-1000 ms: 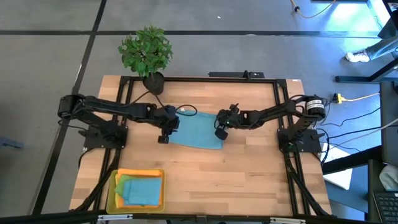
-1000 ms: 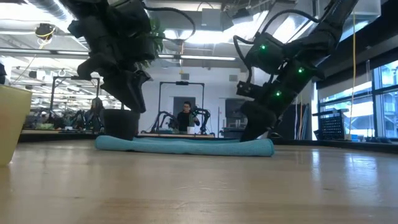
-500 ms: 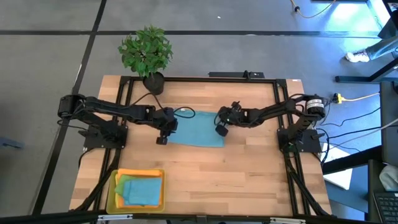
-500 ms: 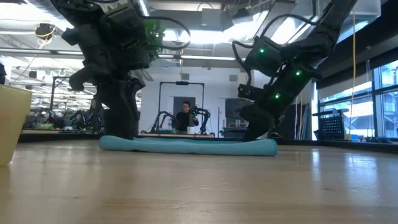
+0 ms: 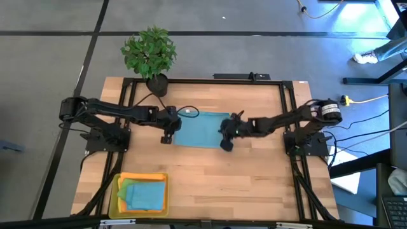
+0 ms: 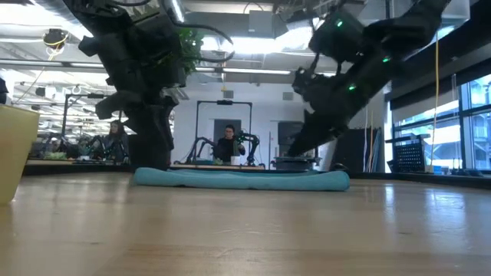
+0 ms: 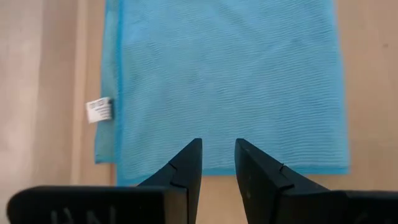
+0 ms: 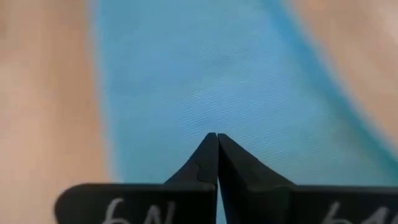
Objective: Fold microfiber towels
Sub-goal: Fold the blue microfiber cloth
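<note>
Left tool (image 7: 217,162) slightly parted over teal-blue towel (image 5: 200,130), right tool (image 8: 216,155) closed empty, tray (image 6: 15,153) cut off.

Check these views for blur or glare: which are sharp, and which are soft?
High view: sharp, with strong bluish glare on the floor at top right. Low view: backlit, arms dark against bright ceiling lights. Left wrist view: crisp weave on the teal-blue towel and its white tag. Right wrist view: towel and table soft and smeared.

towel (image 5: 199,131): you find it flat between both pincers.
left gripper (image 5: 166,136): at its left edge.
right gripper (image 5: 226,144): at its right corner.
tray (image 5: 117,194): well apart, holding more towels (image 5: 144,194).
</note>
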Controlling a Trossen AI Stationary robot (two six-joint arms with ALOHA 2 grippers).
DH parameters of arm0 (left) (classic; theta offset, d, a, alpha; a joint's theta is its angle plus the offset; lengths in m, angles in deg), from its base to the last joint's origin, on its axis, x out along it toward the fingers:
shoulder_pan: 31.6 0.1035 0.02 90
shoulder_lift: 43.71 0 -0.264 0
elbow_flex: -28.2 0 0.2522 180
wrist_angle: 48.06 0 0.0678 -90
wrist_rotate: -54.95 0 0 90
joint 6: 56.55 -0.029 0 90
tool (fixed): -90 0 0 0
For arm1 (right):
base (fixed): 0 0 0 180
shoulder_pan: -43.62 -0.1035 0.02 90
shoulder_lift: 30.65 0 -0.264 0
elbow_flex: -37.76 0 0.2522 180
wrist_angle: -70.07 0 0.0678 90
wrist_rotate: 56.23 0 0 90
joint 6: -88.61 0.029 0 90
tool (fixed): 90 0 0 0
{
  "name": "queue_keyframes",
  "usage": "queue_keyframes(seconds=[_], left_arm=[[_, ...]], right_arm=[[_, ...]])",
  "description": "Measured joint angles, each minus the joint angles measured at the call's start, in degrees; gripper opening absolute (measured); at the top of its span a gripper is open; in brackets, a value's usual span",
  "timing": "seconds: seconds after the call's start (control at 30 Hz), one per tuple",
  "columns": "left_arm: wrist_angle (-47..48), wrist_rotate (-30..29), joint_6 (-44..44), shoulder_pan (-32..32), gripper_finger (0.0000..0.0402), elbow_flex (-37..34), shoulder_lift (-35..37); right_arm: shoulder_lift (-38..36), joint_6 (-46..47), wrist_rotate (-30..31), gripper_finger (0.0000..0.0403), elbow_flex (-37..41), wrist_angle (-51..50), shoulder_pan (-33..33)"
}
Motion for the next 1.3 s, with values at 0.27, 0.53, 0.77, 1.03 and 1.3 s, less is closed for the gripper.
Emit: queue_keyframes(seconds=[0.27, 0.53, 0.77, 1.03, 1.3], left_arm=[[-2.65, 4.86, -3.07, 5.77, 0.0086, 0.00, 0.00], [-5.92, 8.11, -1.67, 10.18, 0.0079, 0.00, 0.00], [-5.95, 9.67, -1.14, 7.38, 0.0065, 0.00, 0.00], [-5.97, 9.65, -0.91, 4.70, 0.0065, 0.00, 0.00], [-5.92, 9.61, -0.37, 3.13, 0.0060, 0.00, 0.00]], right_arm=[[1.37, 6.02, -3.75, 0.0004, 0.07, -2.20, -10.93], [1.37, 13.28, 0.57, 0.0005, 0.09, -9.89, -11.83], [1.37, 14.95, 8.06, 0.0006, 0.09, -18.71, -4.85], [1.37, 10.05, 11.13, 0.0011, 0.09, -19.47, 7.13], [-1.94, 6.92, 3.59, 0.0005, -1.76, -8.99, 2.25]])
